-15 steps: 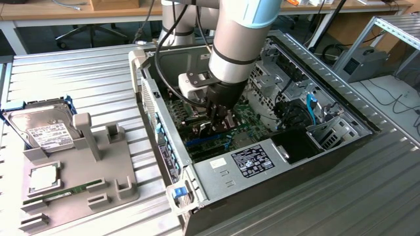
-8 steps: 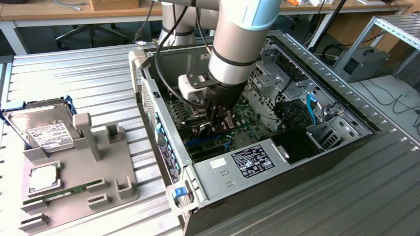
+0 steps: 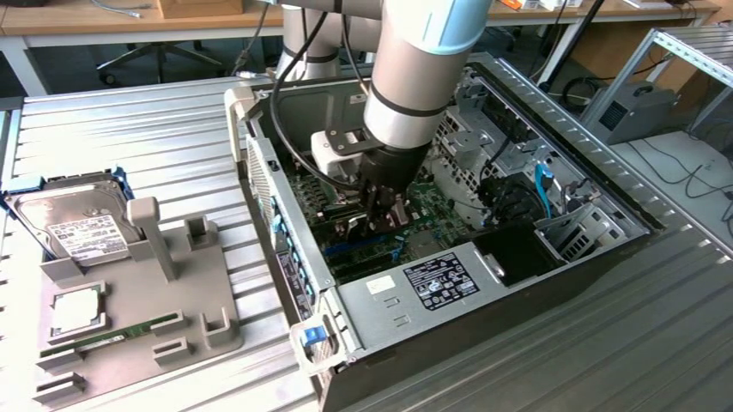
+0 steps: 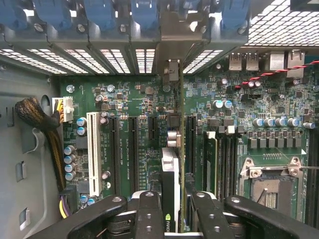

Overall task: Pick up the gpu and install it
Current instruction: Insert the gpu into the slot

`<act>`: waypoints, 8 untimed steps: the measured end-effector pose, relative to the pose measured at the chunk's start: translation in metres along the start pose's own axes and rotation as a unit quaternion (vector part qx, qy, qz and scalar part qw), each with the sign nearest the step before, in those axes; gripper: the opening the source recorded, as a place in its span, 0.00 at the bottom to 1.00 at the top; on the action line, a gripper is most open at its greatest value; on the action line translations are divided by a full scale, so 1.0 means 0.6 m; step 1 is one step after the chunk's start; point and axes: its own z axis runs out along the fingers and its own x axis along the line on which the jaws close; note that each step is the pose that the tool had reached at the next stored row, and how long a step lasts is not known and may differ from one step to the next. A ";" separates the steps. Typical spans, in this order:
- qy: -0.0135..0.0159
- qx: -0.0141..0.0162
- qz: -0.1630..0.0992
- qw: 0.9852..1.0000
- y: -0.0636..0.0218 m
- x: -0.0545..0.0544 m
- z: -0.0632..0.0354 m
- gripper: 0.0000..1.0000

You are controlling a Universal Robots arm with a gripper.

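The gpu (image 4: 171, 179) is seen edge-on as a slim black and silvery slab, standing upright over the green motherboard (image 4: 149, 99) among the long black expansion slots. My gripper (image 4: 175, 219) is shut on it, one black finger (image 4: 149, 214) on each side. Its silvery bracket end (image 4: 171, 72) reaches toward the rear slot openings of the case. In the exterior view the gripper (image 3: 384, 221) is lowered deep inside the open computer case (image 3: 538, 112), with the gpu (image 3: 369, 230) as a dark shape just above the board.
A white slot (image 4: 93, 149), a braided cable bundle (image 4: 35, 114) and an open processor socket (image 4: 271, 186) flank the card. Outside the case a grey fixture (image 3: 172, 283) holds a hard drive (image 3: 81, 227), a processor chip (image 3: 75, 311) and a green memory stick (image 3: 109, 336).
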 end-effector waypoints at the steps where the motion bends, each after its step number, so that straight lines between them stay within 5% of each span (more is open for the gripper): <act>1: 0.000 0.000 0.000 1.000 0.000 0.000 0.000 0.27; 8: 0.000 0.000 0.000 1.000 0.000 0.000 0.001 0.27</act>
